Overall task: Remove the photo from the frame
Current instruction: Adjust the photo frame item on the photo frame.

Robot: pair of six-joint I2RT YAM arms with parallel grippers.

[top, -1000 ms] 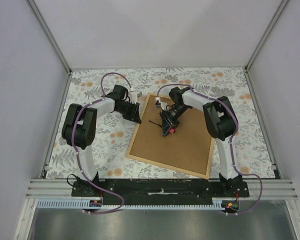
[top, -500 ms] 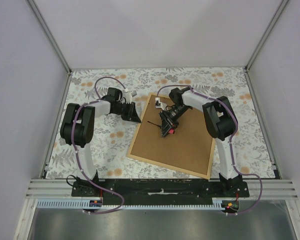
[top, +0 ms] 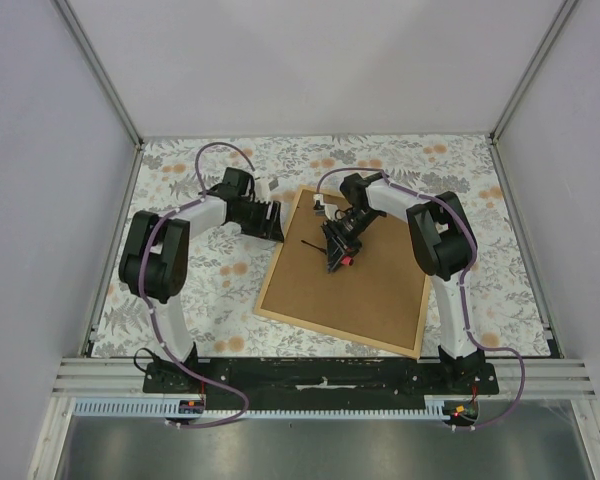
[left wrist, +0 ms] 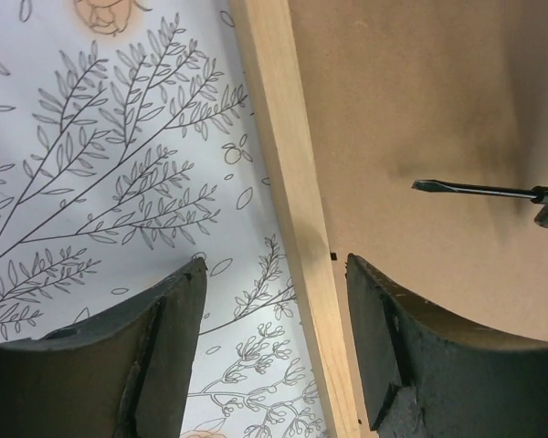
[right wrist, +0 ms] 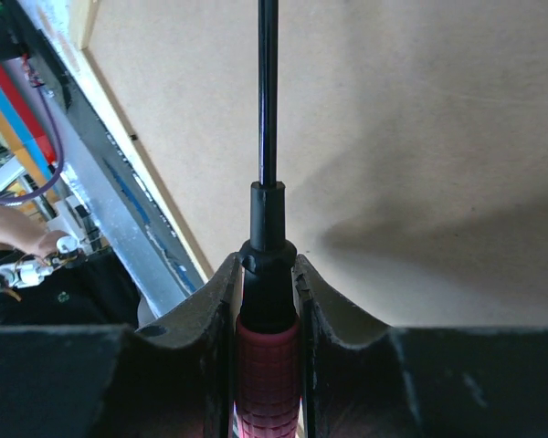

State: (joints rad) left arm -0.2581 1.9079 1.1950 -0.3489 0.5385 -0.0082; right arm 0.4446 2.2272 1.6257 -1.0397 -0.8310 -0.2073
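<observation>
- Our left claw (left wrist: pixel 274 274) is released. Its dark fingers (left wrist: pixel 164 365) straddle the left strip of the frame (left wrist: pixel 288 164), one on the counter (left wrist: pixel 119 164) side and the other over the back board (left wrist: pixel 420 91).
- That strip runs lengthwise through the gap, so this claw is the nearer one to the frame's edge.
- Our right claw (right wrist: pixel 267 274) is clenched on a screwdriver (right wrist: pixel 268 109) with a red ribbed handle and a slim black shaft, over the board's far half.
- Its flat tip points crosswise toward the left strip and stops short of it.
- The frame lies face down: pale smooth wood around matte brown fibreboard.
- We cannot see the photo; we judge it sits beneath that board.
- Around the frame, the counter wears a floral cloth.
</observation>
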